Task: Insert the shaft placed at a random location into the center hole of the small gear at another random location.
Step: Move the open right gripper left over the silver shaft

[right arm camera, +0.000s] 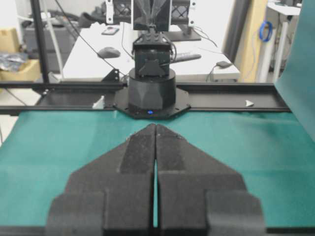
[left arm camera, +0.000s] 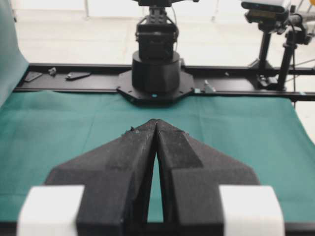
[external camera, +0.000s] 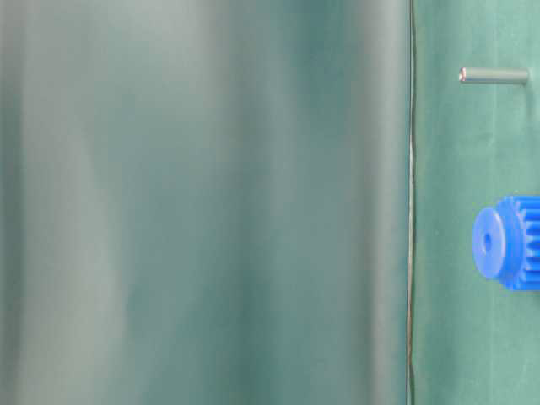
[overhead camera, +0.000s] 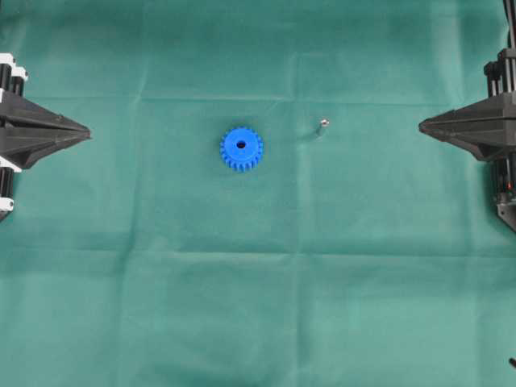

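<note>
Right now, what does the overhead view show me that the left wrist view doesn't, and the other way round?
Only the overhead view shows the small gear with its center hole, and the shaft standing apart to the gear's right on the green cloth. It also shows the right gripper, jaws shut, at the right edge.

Only the left wrist view shows the opposite arm's base and the black rail beyond the cloth.

Both show the left gripper, jaws shut and holding nothing, and the cloth.

A robotics lab: beyond the right gripper [right arm camera: 155, 129], a second arm's base [right arm camera: 151, 93] bolted to a black frame rail [right arm camera: 231, 88], office desks [right arm camera: 98, 54] strewn with cables behind.
</note>
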`<state>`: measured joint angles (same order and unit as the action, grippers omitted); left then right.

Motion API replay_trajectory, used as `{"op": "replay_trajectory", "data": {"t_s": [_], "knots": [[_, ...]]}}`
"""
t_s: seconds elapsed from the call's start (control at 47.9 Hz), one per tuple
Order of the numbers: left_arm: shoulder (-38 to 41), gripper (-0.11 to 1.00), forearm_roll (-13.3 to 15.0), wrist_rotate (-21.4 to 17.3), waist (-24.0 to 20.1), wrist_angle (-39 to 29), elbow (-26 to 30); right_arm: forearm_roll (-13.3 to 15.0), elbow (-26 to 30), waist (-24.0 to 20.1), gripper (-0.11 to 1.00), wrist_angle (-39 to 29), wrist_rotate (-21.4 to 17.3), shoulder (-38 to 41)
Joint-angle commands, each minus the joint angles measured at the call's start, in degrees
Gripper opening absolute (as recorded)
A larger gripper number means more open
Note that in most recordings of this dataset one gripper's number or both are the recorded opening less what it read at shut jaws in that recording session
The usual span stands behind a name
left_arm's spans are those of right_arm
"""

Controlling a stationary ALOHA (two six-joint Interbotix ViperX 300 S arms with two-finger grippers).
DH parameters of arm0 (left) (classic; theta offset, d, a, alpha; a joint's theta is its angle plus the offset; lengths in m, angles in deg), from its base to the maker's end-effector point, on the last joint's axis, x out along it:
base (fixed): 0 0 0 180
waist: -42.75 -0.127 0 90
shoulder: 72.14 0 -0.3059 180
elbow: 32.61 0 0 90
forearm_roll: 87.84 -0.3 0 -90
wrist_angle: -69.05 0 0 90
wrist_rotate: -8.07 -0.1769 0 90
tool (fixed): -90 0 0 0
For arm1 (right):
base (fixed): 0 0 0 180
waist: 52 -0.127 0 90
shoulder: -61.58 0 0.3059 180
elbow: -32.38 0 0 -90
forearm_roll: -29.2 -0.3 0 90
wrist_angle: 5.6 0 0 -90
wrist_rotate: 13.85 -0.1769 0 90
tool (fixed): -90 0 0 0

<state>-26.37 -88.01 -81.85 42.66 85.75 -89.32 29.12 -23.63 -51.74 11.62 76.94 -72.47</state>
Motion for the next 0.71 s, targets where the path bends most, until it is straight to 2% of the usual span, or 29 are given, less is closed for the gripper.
{"op": "replay_trajectory", "data": {"t_s": [0.0, 0.313, 0.522, 0.605, 0.689], "knots": [[0.62, 0.00, -0.53, 0.09, 0.18, -1.14, 1.67, 0.53, 0.53, 0.70, 0.01, -0.18, 0.26, 0.97], [0.44, 0.00, -0.53, 0.00, 0.26, -1.49, 1.58, 0.53, -0.09, 4.04, 0.01, 0.26, 1.67, 5.01], [0.70, 0.00, -0.62, -0.18, 0.18, -1.49, 1.58, 0.09, -0.97, 7.47, 0.01, 4.92, 1.23, 13.01], [0.70, 0.00, -0.62, -0.18, 0.18, -1.49, 1.58, -0.26, -1.41, 8.53, 0.11, 8.35, 1.23, 17.31], [0.70, 0.00, -0.62, -0.09, 0.18, -1.49, 1.58, -0.79, -2.02, 9.76, 0.32, 12.57, 1.23, 22.76]]}}
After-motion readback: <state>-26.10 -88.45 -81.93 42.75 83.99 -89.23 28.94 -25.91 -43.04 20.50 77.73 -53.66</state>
